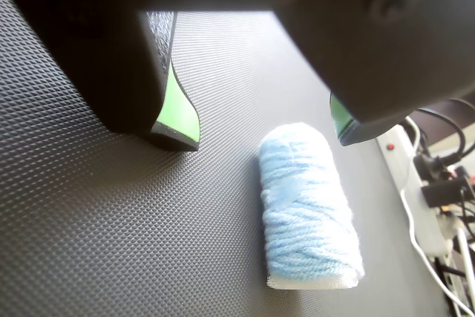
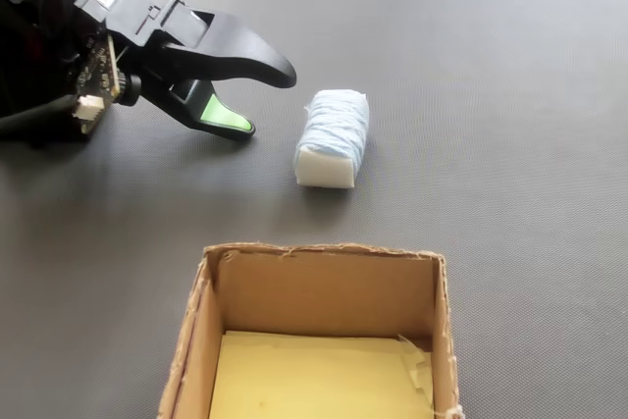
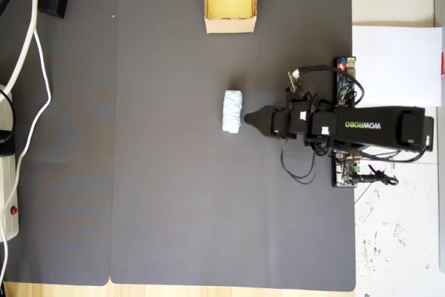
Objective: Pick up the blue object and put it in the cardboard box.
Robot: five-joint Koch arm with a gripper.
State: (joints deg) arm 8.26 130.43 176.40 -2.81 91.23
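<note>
- Gripper [image 2: 260,105] jaws are apart and hold nothing; green pads [image 1: 180,109] show on the inner faces in the wrist view.
- In the fixed view the black upper jaw reaches toward the blue object [image 2: 334,137], tip just short of it, a gap visible between them.
- The blue object lies on its side on the dark mat [image 2: 510,95]: pale blue yarn-like wrap with a white end face toward the camera.
- Wrist view: blue object [image 1: 308,206] sits on the mat ahead of and between the two jaws, touching neither.
- Overhead view: gripper [image 3: 249,120] tip is just right of the blue object [image 3: 231,111], arm extending in from the right.
- Cardboard box [image 3: 229,24] is at the top edge of the mat, well apart from the object, open top, yellowish floor, nothing in it.
- Fixed view: cardboard box [image 2: 324,287] is in the foreground, below the object.
- White paper sheet [image 3: 396,64] lies off the mat at right; white cables [image 3: 28,53] at left.
</note>
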